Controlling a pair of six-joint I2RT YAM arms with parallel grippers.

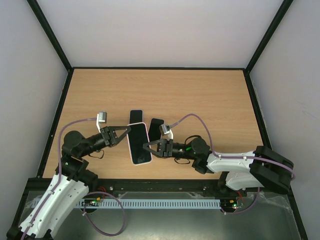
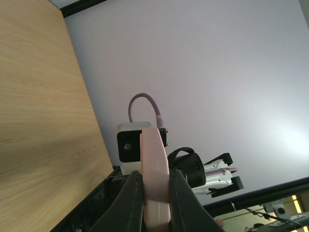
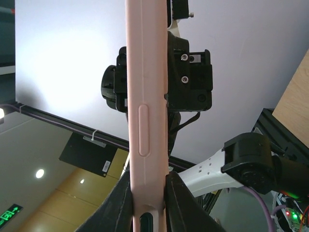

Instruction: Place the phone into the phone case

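Now both tools are on the pink phone case, mid-bench. The left tool is pinching the case's left long edge, and its wrist view shows the pink rim squeezed thin between the fingers. The right tool is pinching the opposite long edge, nearer the arm bases. The case faces up, dark inside its pink rim; it's well off the bench. A pale-rimmed phone lies at the case's far end, on the bench below it. A black slab lies just right.
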